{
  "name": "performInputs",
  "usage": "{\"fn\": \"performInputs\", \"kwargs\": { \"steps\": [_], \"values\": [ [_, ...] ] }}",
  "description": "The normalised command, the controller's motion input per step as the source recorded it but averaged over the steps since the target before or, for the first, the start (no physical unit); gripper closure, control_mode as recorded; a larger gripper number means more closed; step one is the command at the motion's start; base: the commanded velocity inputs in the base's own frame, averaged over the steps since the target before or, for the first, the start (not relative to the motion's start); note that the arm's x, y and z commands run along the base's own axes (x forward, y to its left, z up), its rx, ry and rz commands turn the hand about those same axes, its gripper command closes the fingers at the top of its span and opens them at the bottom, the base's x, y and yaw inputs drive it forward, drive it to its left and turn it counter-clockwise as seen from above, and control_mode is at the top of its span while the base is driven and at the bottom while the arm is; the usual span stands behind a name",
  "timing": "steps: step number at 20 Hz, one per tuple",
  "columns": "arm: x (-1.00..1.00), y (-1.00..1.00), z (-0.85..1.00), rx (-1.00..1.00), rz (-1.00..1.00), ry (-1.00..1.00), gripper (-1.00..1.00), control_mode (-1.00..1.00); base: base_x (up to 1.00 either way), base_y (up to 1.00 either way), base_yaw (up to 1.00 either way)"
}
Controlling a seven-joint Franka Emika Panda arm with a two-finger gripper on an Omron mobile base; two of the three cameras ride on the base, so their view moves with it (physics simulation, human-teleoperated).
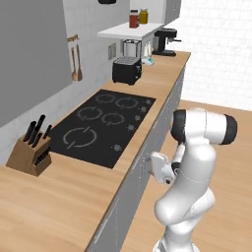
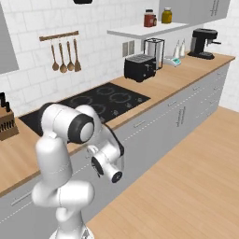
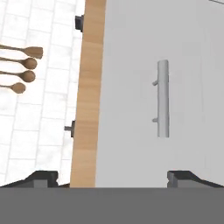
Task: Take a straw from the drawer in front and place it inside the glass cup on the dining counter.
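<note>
1. Left base view: arm folded tight beside the wood worktop (image 1: 59, 206), with the gripper (image 1: 151, 166) held low and turned toward the grey cabinet face (image 1: 147, 142) under the black hob (image 1: 98, 128). Kept below the counter edge, most likely because the target is a front panel and nothing on top. Knife block (image 1: 30, 155) and toaster (image 1: 127, 70) well apart from the hand, out of its way.

2. Right base view: same folded pose, wrist bent so that the hand faces the row of grey fronts (image 2: 154, 126). Close to the cabinet, though whether touching cannot be told from here.

3. Hand view: looking squarely at a shut drawer (image 3: 131, 65), its bar handle (image 3: 162, 98) lying far off centre, almost in line with the right fingertip. Pincer released, jaws spread wide and grasping nothing, presumably to straddle the bar. View rolled, so the worktop's wooden edge runs as a strip up the picture, with wooden utensils (image 3: 22, 70) hanging on the tiled wall beyond.

4. Straw presumably inside, behind the shut front. Opening step not yet begun; needs a sideways shift and an advance onto the bar before clenching.
</note>
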Motion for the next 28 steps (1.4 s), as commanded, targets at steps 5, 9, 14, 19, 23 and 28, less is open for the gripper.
{"fn": "performInputs", "kwargs": {
  "steps": [5, 9, 14, 19, 23, 28],
  "values": [
    [0.37, 0.13, -0.26, -0.02, 0.0, 0.03, -1.0, -1.0, 0.0, 0.0, 0.0],
    [0.3, 0.09, -0.41, 0.0, 0.0, 0.0, -1.0, -1.0, 0.0, 0.0, 0.0],
    [0.25, -0.02, -0.38, 0.02, 0.0, 0.0, -1.0, -1.0, 0.0, 0.0, 0.0],
    [0.33, -0.02, -0.29, 0.06, 0.0, 0.0, -1.0, -1.0, 0.0, 0.0, 0.0],
    [0.49, 0.0, -0.25, 0.05, 0.0, 0.07, -1.0, -1.0, 0.0, 0.0, 0.0],
    [0.52, 0.01, -0.26, 0.04, 0.0, 0.07, -1.0, -1.0, 0.0, 0.0, 0.0]
  ]
}}
